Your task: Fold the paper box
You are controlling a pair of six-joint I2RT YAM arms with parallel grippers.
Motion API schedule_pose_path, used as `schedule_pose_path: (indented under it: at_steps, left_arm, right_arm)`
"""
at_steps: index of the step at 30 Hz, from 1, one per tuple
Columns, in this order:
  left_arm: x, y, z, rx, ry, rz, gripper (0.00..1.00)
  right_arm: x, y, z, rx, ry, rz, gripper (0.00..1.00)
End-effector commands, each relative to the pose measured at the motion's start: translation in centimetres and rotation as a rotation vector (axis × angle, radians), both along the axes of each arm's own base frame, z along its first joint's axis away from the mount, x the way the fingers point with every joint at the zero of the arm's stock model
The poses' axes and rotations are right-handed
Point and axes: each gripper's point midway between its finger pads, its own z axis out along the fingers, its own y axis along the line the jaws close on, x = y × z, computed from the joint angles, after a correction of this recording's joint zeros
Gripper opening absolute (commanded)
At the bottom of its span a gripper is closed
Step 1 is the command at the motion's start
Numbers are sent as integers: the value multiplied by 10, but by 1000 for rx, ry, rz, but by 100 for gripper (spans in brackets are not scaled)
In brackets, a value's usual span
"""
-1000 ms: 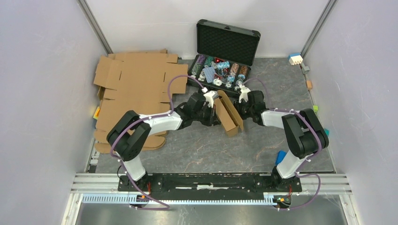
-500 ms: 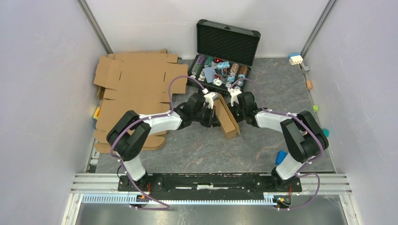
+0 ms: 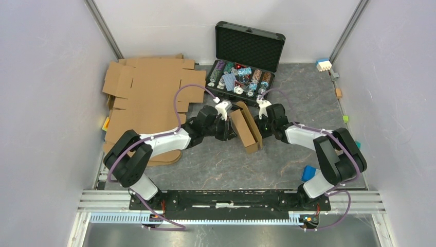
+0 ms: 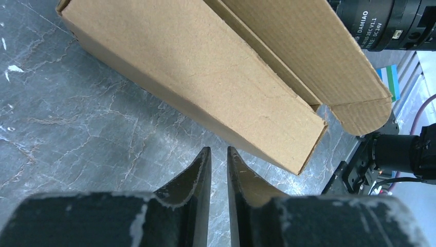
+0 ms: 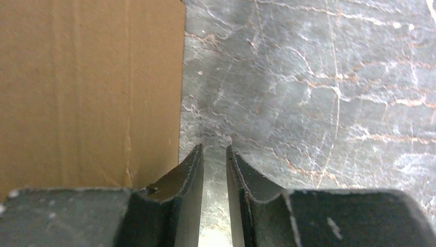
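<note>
Left tool (image 4: 218,152): jaws nearly together, gripping nothing. Right tool (image 5: 215,149): same. Paper box (image 3: 246,126) sits mid-worktop (image 3: 216,170) between them, long axis near-to-far, far end slanting left. Left tool faces its left wall, just apart. Right tool hugs the right wall, seemingly nearer.

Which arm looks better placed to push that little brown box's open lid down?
Probably right: the right gripper sits on the side of the small brown cardboard box where its lid flap stands up; the left gripper faces the low opposite wall.
</note>
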Motion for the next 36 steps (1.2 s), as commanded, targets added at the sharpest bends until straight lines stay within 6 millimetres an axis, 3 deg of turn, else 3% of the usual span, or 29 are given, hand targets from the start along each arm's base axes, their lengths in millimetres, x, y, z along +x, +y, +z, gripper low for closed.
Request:
schedule_pose_path:
  at_steps: [1,4,9,15,20,24,29,31,36]
  left_arm:
    - [13,3,25,-67,-67,59,26]
    - [18,10,29,-97,-68,84,33]
    - [21,6,32,-152,-31,68,46]
    - [32,7,33,-166,-21,100,56]
    - [40,3,24,-136,17,111,52]
    - [41,-4,22,-151,42,97,50]
    - [42,-12,18,-157,71,77,45]
    - [43,-13,16,-159,79,77,42]
    - [42,-18,14,-164,93,64,37]
  right_arm:
    - [-3,-9,8,50,-16,-38,29]
    - [2,-15,14,66,-32,-66,30]
    - [9,0,36,151,-65,-41,32]
    - [18,-5,55,163,-123,-71,43]
    - [24,-9,74,283,-161,-93,48]
    - [15,5,86,415,-176,-33,61]
    - [8,10,84,455,-157,-14,74]
    - [11,10,73,439,-114,-31,80]
    - [12,19,69,490,-85,-10,78]
